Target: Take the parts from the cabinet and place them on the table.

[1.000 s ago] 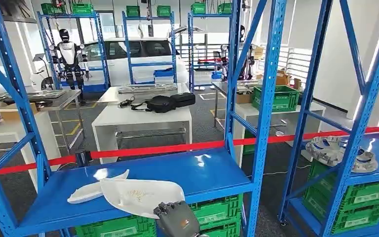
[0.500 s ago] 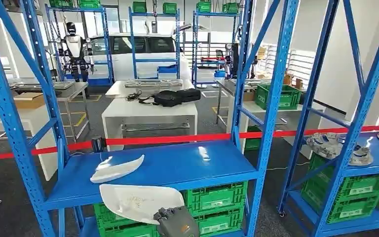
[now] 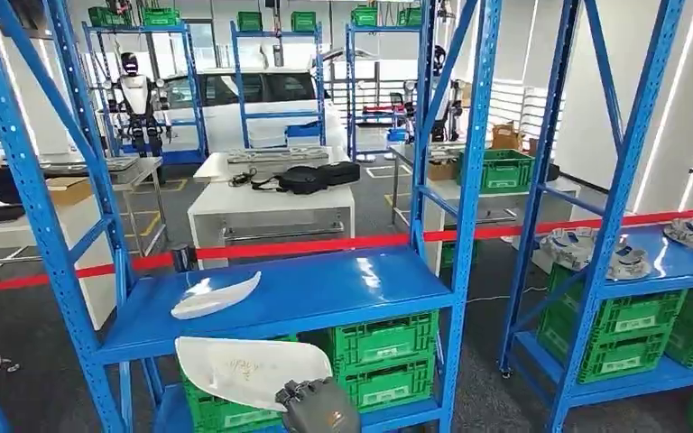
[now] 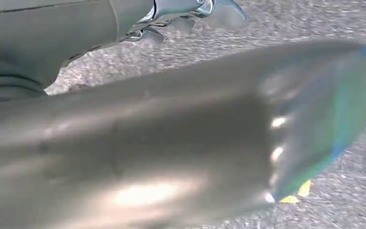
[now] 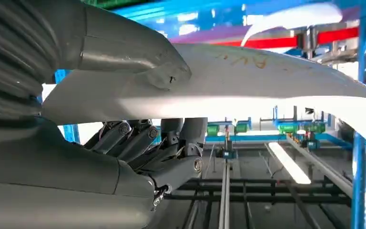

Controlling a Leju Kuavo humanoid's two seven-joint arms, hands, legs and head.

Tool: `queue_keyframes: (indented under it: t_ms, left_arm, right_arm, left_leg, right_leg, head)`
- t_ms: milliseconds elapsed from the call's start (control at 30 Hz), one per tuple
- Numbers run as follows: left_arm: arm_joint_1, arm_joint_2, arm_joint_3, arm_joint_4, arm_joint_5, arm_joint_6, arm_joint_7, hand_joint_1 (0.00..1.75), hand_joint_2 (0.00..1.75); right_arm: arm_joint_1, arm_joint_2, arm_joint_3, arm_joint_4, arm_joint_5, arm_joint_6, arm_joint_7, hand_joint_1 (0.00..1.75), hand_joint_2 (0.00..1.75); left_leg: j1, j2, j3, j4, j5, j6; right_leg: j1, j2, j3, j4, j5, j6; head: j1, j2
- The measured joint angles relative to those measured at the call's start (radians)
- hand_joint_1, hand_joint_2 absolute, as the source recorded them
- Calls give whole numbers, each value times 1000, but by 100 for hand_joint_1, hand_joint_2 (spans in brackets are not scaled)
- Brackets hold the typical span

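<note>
Right hand grips a white curved panel by its near edge: thumb on top, dark fingers curled underneath. The panel is off the blue shelf, held in front of and below the shelf's front lip, over the green crates under it. Faint handwriting on the panel's top face.

Second white part lies on the shelf, toward its left end, near the left upright, well apart from the held one.

Left wrist view: blurred grey arm surface over speckled floor; left hand's finger state can't be told.

Behind the shelf: red barrier tape running across, white table with a black bag. Rack to the right of the shelf carries round metal parts on its blue level, green crates below.
</note>
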Motion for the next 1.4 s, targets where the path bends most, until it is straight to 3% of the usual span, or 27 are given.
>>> queue_keyframes:
  t_ms: [33,67,100,200,233,267,333,367,400,467,533,567,600,700,733,800,867,900,933,967,1033,1100,1200,1233,1300,1367,1400]
  left_arm:
    - [-1,0,0,0,-1,0,1,0,0]
    - [-3,-3,0,0,-2,-3,3,0,0]
    - [-4,-3,0,0,-2,-5,3,0,0]
    - [1,-5,0,1,-9,-9,9,0,0]
    - [-2,-7,0,1,-11,-9,11,0,0]
    - [-2,-6,0,0,-11,-10,11,0,0]
    - [0,-6,0,0,-11,-10,10,0,0]
    - [0,-6,0,0,-11,-12,8,0,0]
    - [1,-6,0,0,-11,-13,8,0,0]
    - [3,-6,0,0,-11,-13,8,0,0]
    - [3,-6,0,0,-11,-13,8,0,0]
    - [3,-7,0,0,-11,-13,8,0,0]
    - [3,-7,0,0,-11,-13,9,0,0]
    - [4,-7,0,0,-11,-12,10,0,0]
    - [4,-6,0,0,-11,-11,10,0,0]
    - [4,-8,0,0,-11,-10,10,0,0]
    - [4,-7,0,0,-13,-10,10,0,0]
    - [4,-7,0,0,-13,-10,10,0,0]
    - [4,-7,0,0,-14,-10,10,0,0]
    - [3,-7,0,0,-14,-9,10,0,0]
    - [2,-7,0,0,-17,-10,11,0,0]
    - [-2,-7,0,0,-17,-10,10,0,0]
    - [0,-7,0,0,-17,-10,12,0,0]
    - [1,-10,0,2,-17,-9,11,0,0]
    - [-1,-9,0,0,-17,-9,12,0,0]
    - [-1,-9,0,0,-17,-9,11,0,0]
    - [0,-9,0,0,-18,-9,8,0,0]
  right_arm:
    - [1,0,0,0,-1,-2,4,169,175]
    - [1,-1,0,0,-1,-3,10,169,175]
    - [3,-1,1,0,-1,-3,15,169,175]
    - [19,-5,4,4,-2,-3,15,169,175]
    - [23,-9,6,6,-3,-5,14,169,175]
    - [28,-11,7,8,-2,-4,14,169,175]
    - [35,-14,8,8,-3,-6,14,169,175]
    - [39,-16,10,8,-2,-6,15,169,175]
    - [44,-17,13,8,-3,-6,16,169,175]
    - [52,-18,18,9,-2,-5,17,169,175]
    - [52,-18,18,9,-3,-5,17,169,175]
    - [50,-18,18,9,-3,-2,17,169,175]
    - [50,-16,19,9,-3,-2,17,169,175]
    - [53,-18,19,9,-3,3,17,169,175]
    - [53,-17,20,9,-3,3,17,169,175]
    - [52,-16,21,9,-4,2,15,169,175]
    - [54,-17,22,9,-5,3,11,169,175]
    - [55,-16,22,9,-7,3,11,169,175]
    - [55,-16,23,9,-7,2,10,169,175]
    - [55,-17,23,9,-7,2,9,169,175]
    - [55,-17,23,9,-7,-1,8,169,175]
    - [54,-17,23,9,-10,-2,8,169,175]
    - [55,-17,23,9,-13,-2,2,169,175]
    - [56,-19,23,11,-13,-1,2,169,175]
    - [56,-22,24,12,-14,0,0,169,175]
    - [56,-23,24,12,-13,0,-4,169,175]
    - [56,-24,24,12,-12,1,-4,169,175]
  left_leg:
    - [4,0,69,-87,-14,-3]
    - [-2,-2,127,-170,-67,-6]
    - [-9,-8,134,-197,-78,19]
    - [-12,-5,99,-202,-50,48]
    - [-8,1,99,-204,-37,59]
    - [-8,0,85,-205,-25,68]
    - [-9,0,55,-204,0,73]
    - [-10,1,39,-203,12,74]
    - [-10,2,23,-203,23,73]
    - [-10,3,-3,-202,43,70]
    - [-10,2,-25,-201,63,63]
    - [-11,2,-32,-201,70,58]
    - [-12,3,-34,-201,79,51]
    - [-7,2,-33,-221,108,31]
    - [-8,1,-42,-217,100,25]
    - [-8,-1,-67,-135,-1,20]
    - [-7,0,-103,18,-95,13]
    - [-7,0,-111,73,-109,10]
    - [-7,0,-101,91,-94,9]
    - [-7,0,-71,68,-61,10]
    - [-7,0,34,-65,-8,14]
    - [-15,-3,121,-200,-63,21]
    - [-22,-5,104,-202,-45,43]
    - [-13,-2,92,-211,-32,54]
    - [-11,2,69,-212,-6,72]
    - [-11,3,37,-212,14,75]
    - [-11,3,21,-212,26,75]
  right_leg:
    - [-2,0,-14,9,8,6]
    - [2,1,-28,16,15,13]
    - [2,-1,-31,19,23,18]
    - [-1,0,-39,4,60,35]
    - [-6,2,-50,12,44,40]
    - [-6,5,-64,44,-11,48]
    - [-10,5,-104,194,-136,59]
    - [-11,5,-120,278,-176,61]
    - [-11,5,-122,327,-182,62]
    - [-11,5,-67,297,-134,58]
    - [-10,6,64,125,-88,47]
    - [-7,7,117,42,-121,40]
    - [-2,9,141,-9,-136,34]
    - [3,9,128,-5,-114,20]
    - [-10,3,125,-18,-98,13]
    - [-9,2,108,-17,-79,1]
    - [-6,2,83,-12,-62,-2]
    - [-5,2,67,-7,-54,-2]
    - [-5,2,51,-2,-46,-1]
    - [-5,2,36,3,-37,0]
    - [-6,3,9,16,-24,6]
    - [-3,1,-8,24,-12,17]
    - [-6,1,-13,13,20,30]
    - [-2,3,-21,13,22,37]
    - [-8,6,-47,76,-77,49]
    - [-14,6,-81,225,-189,56]
    - [-15,6,-91,286,-202,58]
  head:
    - [0,0]
    - [-3,0]
    - [0,0]
    - [0,0]
    - [-3,0]
    - [2,0]
    - [2,0]
    - [2,0]
    - [3,0]
    - [4,0]
    - [5,0]
    - [5,0]
    - [4,0]
    - [6,0]
    - [5,0]
    - [2,0]
    - [2,0]
    - [2,0]
    - [1,0]
    - [1,0]
    - [0,0]
    - [-1,0]
    - [-1,0]
    - [-2,0]
    - [0,0]
    - [0,0]
    - [2,0]
